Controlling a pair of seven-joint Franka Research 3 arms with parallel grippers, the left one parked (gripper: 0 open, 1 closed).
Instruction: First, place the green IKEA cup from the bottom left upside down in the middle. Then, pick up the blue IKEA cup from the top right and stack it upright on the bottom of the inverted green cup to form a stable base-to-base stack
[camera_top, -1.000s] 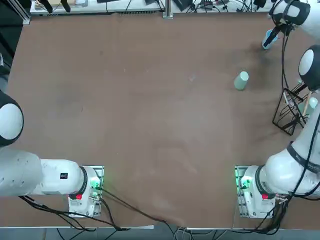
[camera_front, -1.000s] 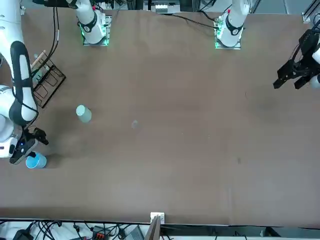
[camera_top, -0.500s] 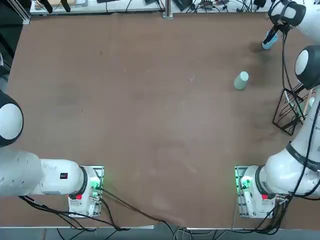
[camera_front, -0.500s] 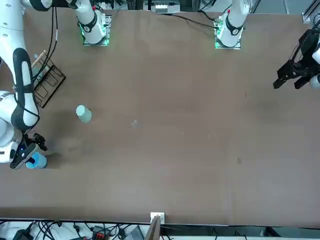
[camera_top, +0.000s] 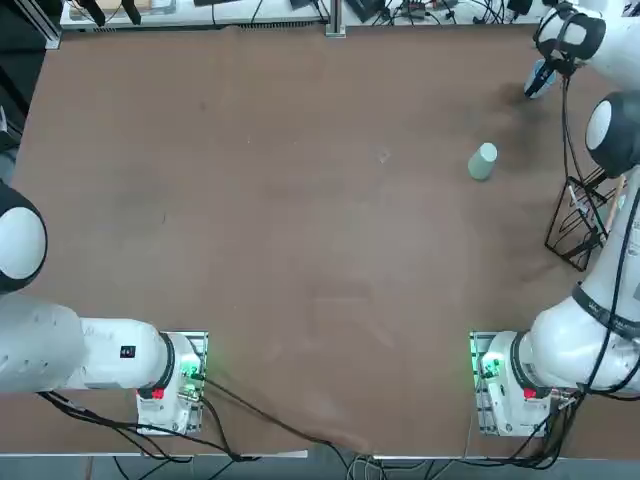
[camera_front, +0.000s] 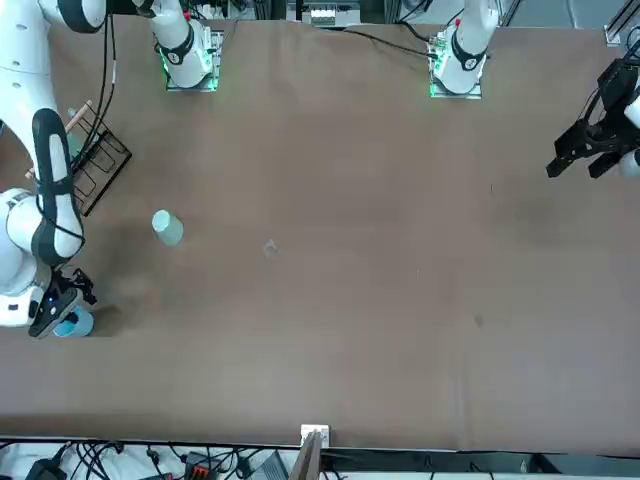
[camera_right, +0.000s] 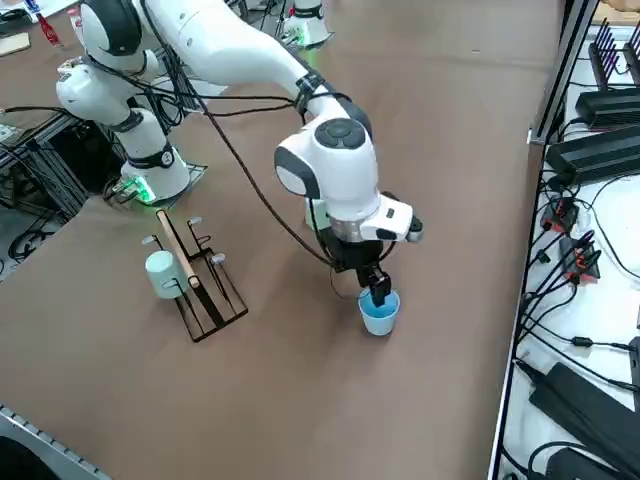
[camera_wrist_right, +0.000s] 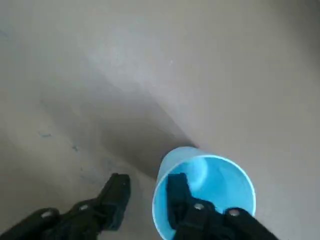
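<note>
While you watch the far right corner:
Arm: reaches down, right gripper (camera_wrist_right: 145, 197) parted, straddling the rim.
Blue IKEA cup (camera_wrist_right: 210, 180): upright, one finger inside.
Green IKEA cup (camera_top: 483, 161): inverted, well apart.

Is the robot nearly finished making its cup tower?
About halfway. The green cup already sits upside down on the table. The right gripper is open, one finger inside the blue cup's rim, one outside. Lifting it and stacking it on the green cup remain.

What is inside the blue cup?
One finger of the right gripper reaches inside the blue cup; the other stays outside its wall. The finger hides part of the cup's bottom.
</note>
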